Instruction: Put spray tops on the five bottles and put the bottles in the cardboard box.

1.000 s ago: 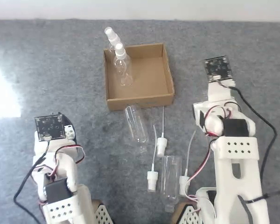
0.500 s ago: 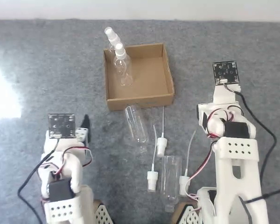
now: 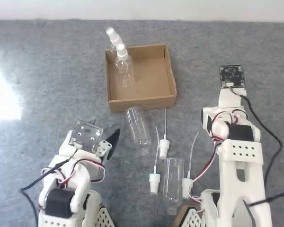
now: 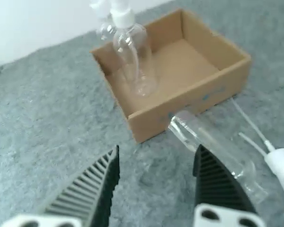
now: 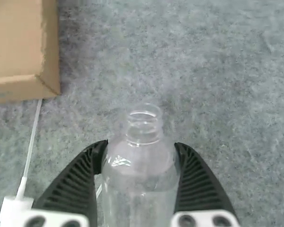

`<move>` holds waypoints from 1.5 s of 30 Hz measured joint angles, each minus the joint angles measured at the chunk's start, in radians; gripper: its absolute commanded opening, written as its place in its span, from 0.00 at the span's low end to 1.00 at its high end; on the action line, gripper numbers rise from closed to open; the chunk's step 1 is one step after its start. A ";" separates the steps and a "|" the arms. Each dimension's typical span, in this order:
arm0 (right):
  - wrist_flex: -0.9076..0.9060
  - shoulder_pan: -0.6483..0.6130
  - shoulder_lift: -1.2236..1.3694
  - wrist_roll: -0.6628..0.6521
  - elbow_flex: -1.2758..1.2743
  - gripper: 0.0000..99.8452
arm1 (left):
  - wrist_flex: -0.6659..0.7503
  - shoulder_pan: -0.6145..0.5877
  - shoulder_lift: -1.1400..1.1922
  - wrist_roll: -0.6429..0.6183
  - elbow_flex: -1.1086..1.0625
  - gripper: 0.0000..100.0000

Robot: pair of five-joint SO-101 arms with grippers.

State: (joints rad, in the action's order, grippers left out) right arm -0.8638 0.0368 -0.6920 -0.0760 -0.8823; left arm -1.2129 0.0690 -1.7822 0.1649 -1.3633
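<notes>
The cardboard box (image 3: pixel 166 71) (image 4: pixel 201 90) lies at the table's far middle. A clear bottle with a white spray top (image 3: pixel 124 68) (image 4: pixel 132 54) stands inside it. A second topped bottle (image 3: pixel 112 38) (image 4: pixel 102 28) stands at its far left corner. An open-necked bottle (image 3: pixel 138 125) (image 4: pixel 213 142) lies in front of the box. My left gripper (image 3: pixel 111 142) (image 4: pixel 156 175) is open just left of it, holding nothing. My right gripper (image 5: pixel 141 147) is shut on another topless bottle (image 5: pixel 142 165), held upright under the right arm (image 3: pixel 232 137). A third bare bottle (image 3: pixel 173 184) lies near the front edge.
Three loose spray tops with long dip tubes lie between the arms: one (image 3: pixel 163 144) (image 4: pixel 279 163) beside the lying bottle, one (image 3: pixel 155 179), and one (image 3: pixel 187 184) by the right arm's base. One spray top (image 5: pixel 14 208) lies beside the right gripper. Grey felt covers the table.
The left arm has swung right toward the lying bottle in front of the box. The right arm's wrist has shifted slightly right and nearer.
</notes>
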 measured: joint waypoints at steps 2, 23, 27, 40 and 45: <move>0.009 0.018 0.000 0.009 0.000 0.04 | 0.000 0.034 0.000 0.003 0.000 0.24; 0.068 0.028 0.000 0.015 -0.040 0.04 | -0.091 0.287 0.514 0.003 0.284 0.24; 0.074 0.064 0.000 0.015 -0.041 0.04 | -0.126 0.327 0.681 0.003 0.328 0.24; 0.091 0.078 0.000 0.015 -0.041 0.04 | -0.104 0.482 0.937 0.002 0.331 0.24; 0.092 0.078 0.000 0.015 -0.041 0.04 | -0.017 0.557 1.048 -0.046 0.322 0.24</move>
State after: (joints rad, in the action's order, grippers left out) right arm -0.7718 0.1151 -0.6920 -0.0606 -0.9237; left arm -1.2298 0.6260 -0.7342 0.1189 -1.0411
